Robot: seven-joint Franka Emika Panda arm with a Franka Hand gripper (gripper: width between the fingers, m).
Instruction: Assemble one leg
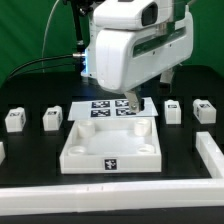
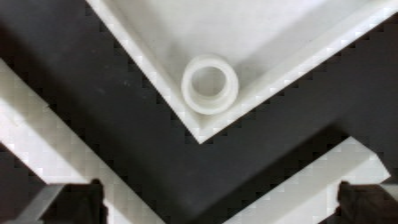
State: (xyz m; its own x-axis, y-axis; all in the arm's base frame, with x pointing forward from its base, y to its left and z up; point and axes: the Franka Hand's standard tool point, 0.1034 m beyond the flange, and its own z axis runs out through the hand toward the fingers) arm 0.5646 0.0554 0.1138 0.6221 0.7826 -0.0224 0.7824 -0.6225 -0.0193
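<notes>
Several small white legs with marker tags stand on the black table in the exterior view: two on its left (image 1: 14, 119) (image 1: 52, 119) and two on its right (image 1: 172, 110) (image 1: 203, 110). The large white tray-like piece (image 1: 72, 150) lies in the middle. My gripper (image 1: 133, 104) hangs over that piece's near right corner, open and empty. In the wrist view the gripper (image 2: 217, 206) is spread wide above the corner's round socket (image 2: 210, 83), with dark fingertips (image 2: 61, 206) at both edges. No leg shows in the wrist view.
The marker board (image 1: 108, 107) lies just behind the tray-like piece, partly hidden by my arm. A white rail (image 1: 209, 151) runs along the exterior view's right and front edge (image 1: 100, 201).
</notes>
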